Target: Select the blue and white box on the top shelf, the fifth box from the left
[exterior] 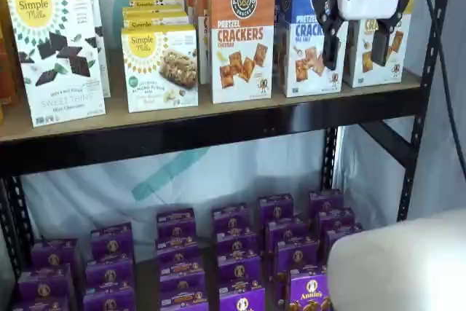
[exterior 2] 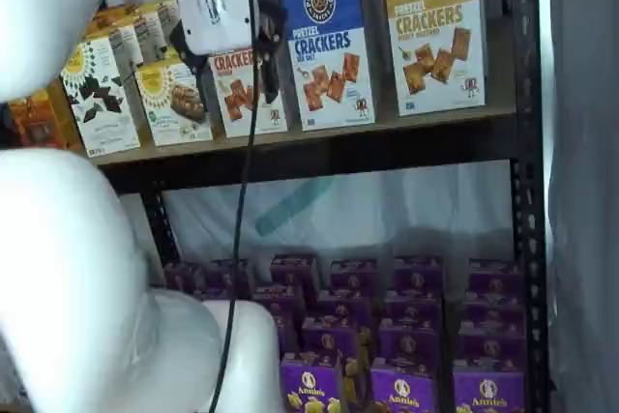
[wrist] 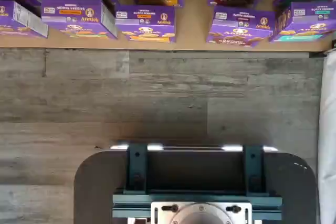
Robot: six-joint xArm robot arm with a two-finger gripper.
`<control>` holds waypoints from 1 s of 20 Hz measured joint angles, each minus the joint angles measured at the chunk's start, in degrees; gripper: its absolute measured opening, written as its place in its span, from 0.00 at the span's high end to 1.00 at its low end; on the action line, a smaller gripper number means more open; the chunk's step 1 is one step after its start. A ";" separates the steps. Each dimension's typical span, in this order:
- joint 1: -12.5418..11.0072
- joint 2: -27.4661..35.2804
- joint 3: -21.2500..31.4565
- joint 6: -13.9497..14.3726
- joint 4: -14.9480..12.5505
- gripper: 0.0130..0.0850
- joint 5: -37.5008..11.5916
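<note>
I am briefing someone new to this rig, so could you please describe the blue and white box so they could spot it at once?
Start at the top shelf, the tan board with a black front rail. Among its tall pretzel cracker cartons stands the blue and white box, between an orange-topped carton and a yellow-topped carton. Only it has a blue top.

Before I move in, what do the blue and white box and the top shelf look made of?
The blue and white box: printed cardboard by its look, with sharp folded edges and a slight sheen. The top shelf: a tan board, probably wood or particleboard, matte, with a black metal-looking front rail.
</note>
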 joint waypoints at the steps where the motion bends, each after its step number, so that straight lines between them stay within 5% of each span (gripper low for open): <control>1: -0.23 -0.09 0.08 -0.13 0.25 0.00 -0.14; 8: -1.85 -0.58 0.65 -1.12 1.91 0.00 -1.53; 20: 0.96 3.33 -1.61 0.64 -0.52 0.00 -8.39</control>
